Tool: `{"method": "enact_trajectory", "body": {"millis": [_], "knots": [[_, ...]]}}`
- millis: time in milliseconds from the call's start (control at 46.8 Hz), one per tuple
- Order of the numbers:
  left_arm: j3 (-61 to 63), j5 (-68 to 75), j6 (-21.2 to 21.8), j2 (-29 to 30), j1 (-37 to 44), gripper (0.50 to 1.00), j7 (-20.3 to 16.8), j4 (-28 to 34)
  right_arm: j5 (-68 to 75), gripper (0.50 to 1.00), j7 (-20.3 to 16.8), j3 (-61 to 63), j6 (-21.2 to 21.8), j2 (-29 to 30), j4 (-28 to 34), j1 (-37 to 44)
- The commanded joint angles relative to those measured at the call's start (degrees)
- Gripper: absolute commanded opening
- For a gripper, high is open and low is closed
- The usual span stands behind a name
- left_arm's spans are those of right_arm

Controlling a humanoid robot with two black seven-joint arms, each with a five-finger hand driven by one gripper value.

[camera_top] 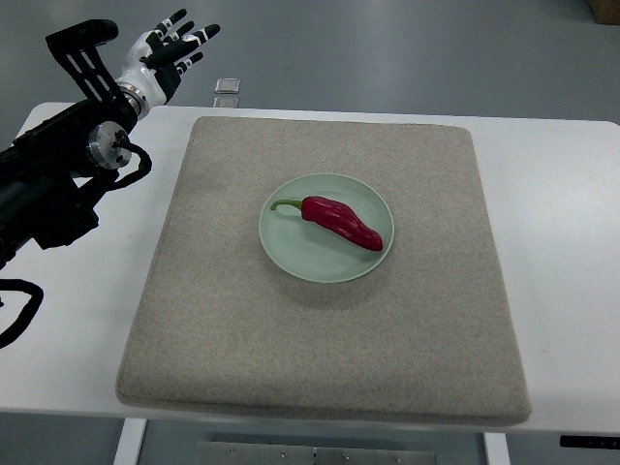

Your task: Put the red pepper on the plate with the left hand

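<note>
Covering white table (562,242), beige mat (320,368) under plate (291,257); grey floor (387,48) beyond.

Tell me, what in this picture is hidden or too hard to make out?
- Right arm: not in the top view at all.
- Left arm: cut off by the left edge; only its forearm and the open left hand show.
- Small clear object beyond the table: too small to identify.
- Underside of the red pepper: hidden against the plate.
</note>
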Motion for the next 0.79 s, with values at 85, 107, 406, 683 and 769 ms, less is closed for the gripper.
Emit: {"method": "enact_trajectory", "body": {"millis": [85,107,406,683,769], "knots": [[-2.5,-0.1,-3.6,-0.1,0.7,0.960,-0.1,0.1,0.0,0.928,0.0,0.0,0.0,0.0,0.0,-0.1],[-2.8,0.0,-3.7,-0.1,0.7,0.960,-0.1,0.1,0.0,0.928,0.0,0.0,0.0,0.0,0.0,0.0],[-2.8,0.8,-3.1,0.0,0.8,0.960,-0.5,0.1,0.0,0.928,0.0,0.0,0.0,0.0,0.0,0.0],[-2.7,0.8,-3.1,-0.1,0.9,0.962,-1.1,0.1,0.0,0.928,0.0,0.0,0.0,0.0,0.0,0.0],[-2.8,0.8,-3.2,-0.4,0.9,0.962,-1.1,0.1,0.0,0.928,0.0,0.0,0.0,0.0,0.0,-0.1]]}}
